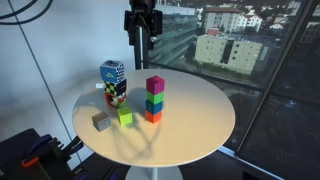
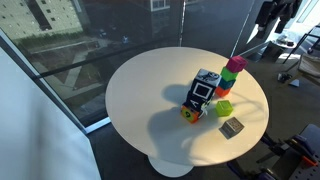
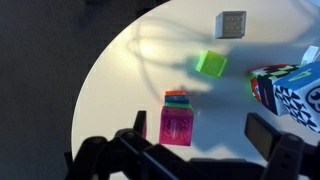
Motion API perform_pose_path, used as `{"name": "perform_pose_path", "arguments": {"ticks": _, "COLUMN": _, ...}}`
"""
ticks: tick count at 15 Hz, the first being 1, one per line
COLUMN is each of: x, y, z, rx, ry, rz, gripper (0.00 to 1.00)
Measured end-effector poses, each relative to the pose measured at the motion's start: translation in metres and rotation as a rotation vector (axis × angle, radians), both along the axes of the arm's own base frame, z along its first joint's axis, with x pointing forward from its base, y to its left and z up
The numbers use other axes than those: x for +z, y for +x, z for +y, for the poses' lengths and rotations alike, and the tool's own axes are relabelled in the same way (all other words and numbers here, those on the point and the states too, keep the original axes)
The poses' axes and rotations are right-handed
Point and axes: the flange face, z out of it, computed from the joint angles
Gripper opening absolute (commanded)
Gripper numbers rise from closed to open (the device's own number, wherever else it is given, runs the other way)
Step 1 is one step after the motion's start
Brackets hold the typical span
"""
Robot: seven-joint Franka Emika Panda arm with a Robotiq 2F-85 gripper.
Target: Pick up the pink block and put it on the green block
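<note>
The pink block sits on top of the green block, which rests on a blue cube on a red-orange cube, forming a four-cube stack on the round white table. The stack also shows in an exterior view, with pink over green. In the wrist view the pink block hides most of the green block. My gripper is open and empty, well above the stack; in the wrist view it looks down with the pink block near one finger.
A lime cube and a grey block lie beside the stack. A tall stack of patterned cubes stands behind them. The lime cube, grey block and patterned cubes also show in the wrist view.
</note>
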Motion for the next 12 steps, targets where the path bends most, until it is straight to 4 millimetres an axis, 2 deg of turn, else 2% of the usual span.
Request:
{"name": "perform_pose_path", "arguments": {"ticks": 6, "x": 0.031, "y": -0.010, "z": -0.001, "rx": 0.004, "ry": 0.020, "rz": -0.065, "gripper": 1.00}}
{"name": "perform_pose_path", "arguments": {"ticks": 12, "x": 0.050, "y": -0.017, "z": -0.003, "rx": -0.004, "ry": 0.060, "rz": -0.120, "gripper": 1.00}}
